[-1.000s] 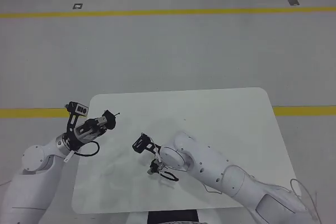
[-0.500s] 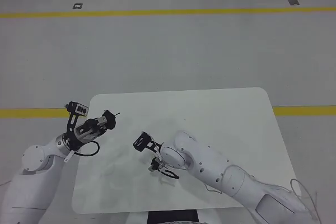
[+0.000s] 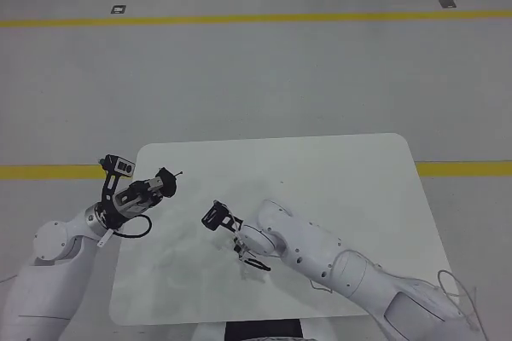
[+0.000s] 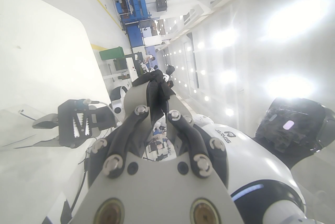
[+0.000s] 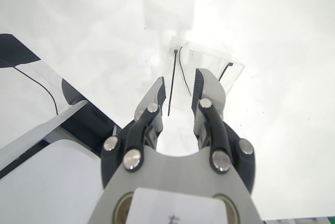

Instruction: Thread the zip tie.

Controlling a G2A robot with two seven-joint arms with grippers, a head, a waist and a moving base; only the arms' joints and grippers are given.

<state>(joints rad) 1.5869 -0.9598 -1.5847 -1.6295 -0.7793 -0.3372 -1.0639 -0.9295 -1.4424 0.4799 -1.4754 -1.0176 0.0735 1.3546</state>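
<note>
Over the near part of the white rounded-corner surface (image 3: 341, 170), our right gripper (image 5: 180, 74) hangs with jaws apart above a straight black plastic zip tie (image 5: 172, 78) lying flat on a clear plastic tray (image 5: 235, 73). Our left gripper (image 3: 164, 182) is raised off to the side, fingers pressed together. We judge a missed pinch the main risk: the tie is thin and flat, so the pads could skate on the slick tray, or also catch the curved black tie (image 5: 185, 84) just beside it.
</note>
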